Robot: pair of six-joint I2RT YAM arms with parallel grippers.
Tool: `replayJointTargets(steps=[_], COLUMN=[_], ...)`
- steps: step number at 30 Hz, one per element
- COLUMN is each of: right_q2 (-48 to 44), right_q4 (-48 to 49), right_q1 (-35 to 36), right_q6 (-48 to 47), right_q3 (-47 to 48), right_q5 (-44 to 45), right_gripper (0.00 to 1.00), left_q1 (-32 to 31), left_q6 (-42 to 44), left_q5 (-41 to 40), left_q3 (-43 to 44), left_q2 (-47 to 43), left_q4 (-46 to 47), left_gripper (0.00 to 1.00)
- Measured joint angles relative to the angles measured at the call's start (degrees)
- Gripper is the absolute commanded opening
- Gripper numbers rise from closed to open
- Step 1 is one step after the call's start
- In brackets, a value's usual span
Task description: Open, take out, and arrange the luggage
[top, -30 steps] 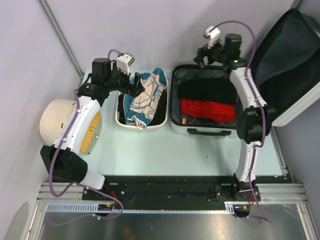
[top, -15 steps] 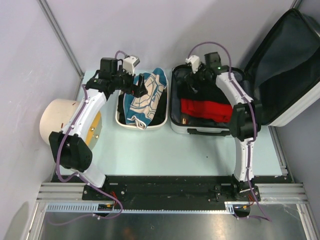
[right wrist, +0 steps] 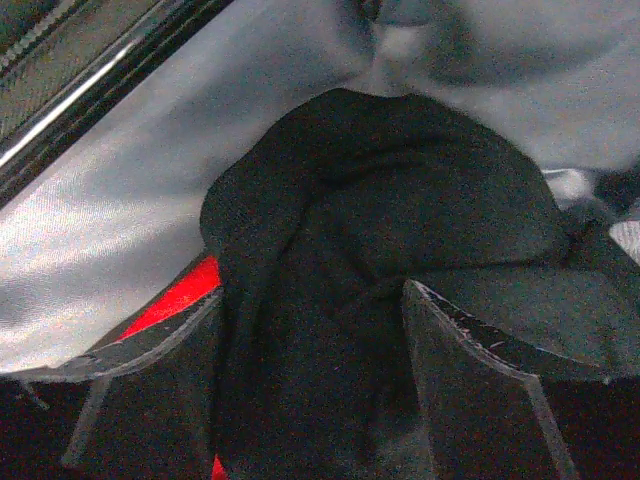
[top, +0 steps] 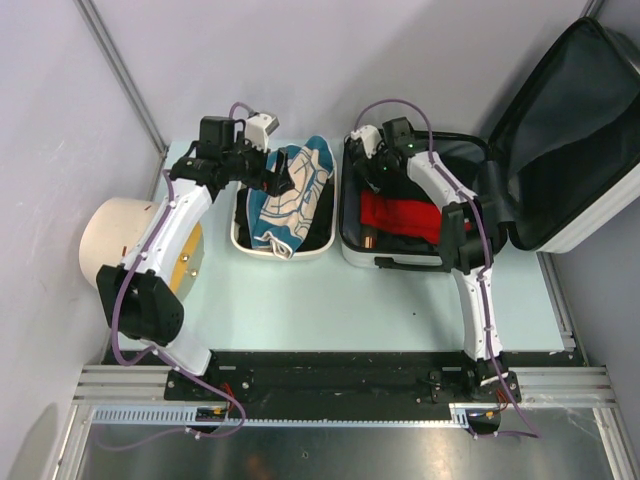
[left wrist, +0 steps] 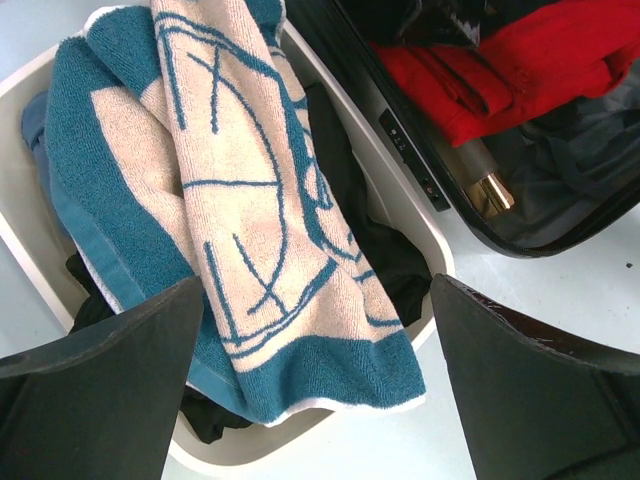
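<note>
Right wrist: black garment [right wrist: 380, 230] in luggage [top: 572, 130] is being straddled by part-open right hand [right wrist: 310, 300]; left hand [left wrist: 318, 290] is being held wide.

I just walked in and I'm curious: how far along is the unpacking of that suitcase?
Done: the suitcase stands open, and a towel with dark clothes lies in the tub. In hand: the right gripper straddles a black garment inside it; the left gripper hangs open over the towel. Left: the red garment and more.
</note>
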Motion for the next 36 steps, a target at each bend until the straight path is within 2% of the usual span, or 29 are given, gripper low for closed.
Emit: replayJointTargets(steps=[1, 6, 7, 9, 12, 13, 16, 19, 21, 22, 24, 25, 26, 27, 30, 32, 33, 34, 36], right_q2=[0.07, 0.35, 0.35, 0.35, 0.35, 0.35, 0.35, 0.35, 0.31, 0.31, 0.31, 0.31, 0.31, 0.17, 0.0, -0.02, -0.09, -0.24, -0.74], right_q4=[-0.17, -0.63, -0.5, -0.46, -0.81, -0.81, -1.01, -0.83, -0.2, 0.37, 1.38, 1.84, 2.1, 2.45, 2.89, 2.69, 2.54, 2.43, 2.4], right_q1=[-0.48, -4.5, -5.57, -7.8, -10.29, -10.93, -11.34, -9.88, -8.24, -7.23, -5.25, -4.74, -4.42, -4.37, -5.42, -6.56, -7.13, -7.58, -8.35], right_q6=[1.05, 6.56, 7.63, 9.57, 11.76, 12.2, 12.11, 11.52, 10.82, 10.34, 9.31, 8.72, 8.41, 8.44, 10.03, 11.3, 11.69, 11.87, 12.28], right_q3=[0.57, 4.07, 4.46, 4.57, 4.55, 4.55, 4.5, 3.98, 2.64, 1.53, -0.74, -1.27, -1.27, -1.27, -1.22, -1.22, -1.22, -1.22, -1.25], right_q5=[-0.72, -6.47, -7.72, -9.62, -11.69, -12.13, -12.59, -12.17, -11.1, -9.94, -6.78, -5.07, -3.87, -3.3, -4.48, -6.75, -8.02, -8.96, -10.4], right_gripper=[0.56, 0.34, 0.26, 0.22, 0.39, 0.53, 0.69, 0.81, 0.84, 0.8, 0.63, 0.51, 0.49, 0.51, 0.79, 0.78, 0.68, 0.63, 0.59], left_q1=[0.0, 0.0, 0.0, 0.02, 0.02, 0.02, 0.02, 0.02, 0.02, 0.02, 0.02, 0.02, 0.02, 0.09, 0.2, 0.28, 0.31, 0.31, 0.35], left_q6=[0.0, 0.02, 0.02, 0.02, 0.02, 0.02, 0.0, -0.02, -0.02, -0.02, -0.02, -0.02, 0.0, 0.0, 0.02, 0.02, 0.02, 0.0, -0.02], left_q5=[0.0, 0.02, 0.02, 0.02, 0.04, 0.07, 0.09, 0.22, 0.28, 0.28, 0.26, 0.26, 0.26, 0.26, 0.24, 0.26, 0.26, 0.28, 0.48], left_q3=[-0.09, -0.35, -0.35, -0.35, -0.35, -0.35, -0.35, -0.33, -0.33, -0.33, -0.33, -0.33, -0.33, -0.33, -0.33, -0.33, -0.33, -0.33, -0.33], left_q2=[-0.04, -0.11, -0.11, -0.11, -0.11, -0.11, -0.09, 0.0, 0.04, 0.04, 0.04, 0.04, 0.04, 0.04, 0.04, 0.04, 0.04, 0.04, 0.04], left_q4=[-0.04, -0.31, -0.35, -0.37, -0.42, -0.42, -0.44, -0.44, -0.5, -0.55, -0.55, -0.57, -0.61, -0.61, -0.63, -0.63, -0.63, -0.63, -0.63], left_gripper=[1.0, 1.0, 1.0, 1.0, 1.0, 1.0, 1.0, 1.0, 1.0, 1.0, 1.0, 1.0, 1.0, 1.0, 1.0, 1.0, 1.0, 1.0, 1.0])
